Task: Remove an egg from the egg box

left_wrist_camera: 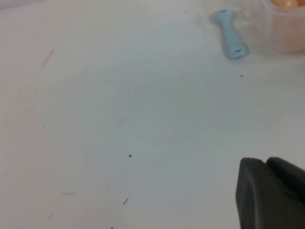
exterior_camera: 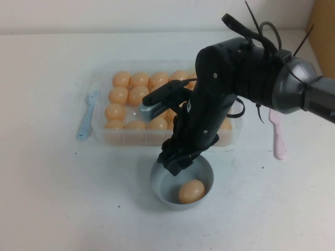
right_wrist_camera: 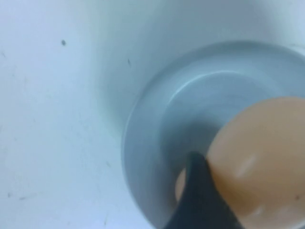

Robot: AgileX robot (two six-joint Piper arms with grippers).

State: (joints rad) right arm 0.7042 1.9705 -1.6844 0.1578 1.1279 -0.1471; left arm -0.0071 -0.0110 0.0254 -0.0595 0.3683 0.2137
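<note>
High view: the white worktop [exterior_camera: 47, 198] carries the clear box [exterior_camera: 100, 135], still full of peach eggs, with a blue spoon [exterior_camera: 86, 114] at its left end and a pink one [exterior_camera: 277, 135] to its right. In front of the box stands a round blue-grey bowl [exterior_camera: 157, 184]. The right claw [exterior_camera: 177, 161] hangs over the bowl's far rim; whether it is open I cannot tell. The egg [exterior_camera: 191, 191] lies in the bowl, just below and beside the claw, long axis roughly level, tilted slightly. The left claw [left_wrist_camera: 271, 195] shows only on its wrist camera, low over bare worktop, state unclear.
</note>
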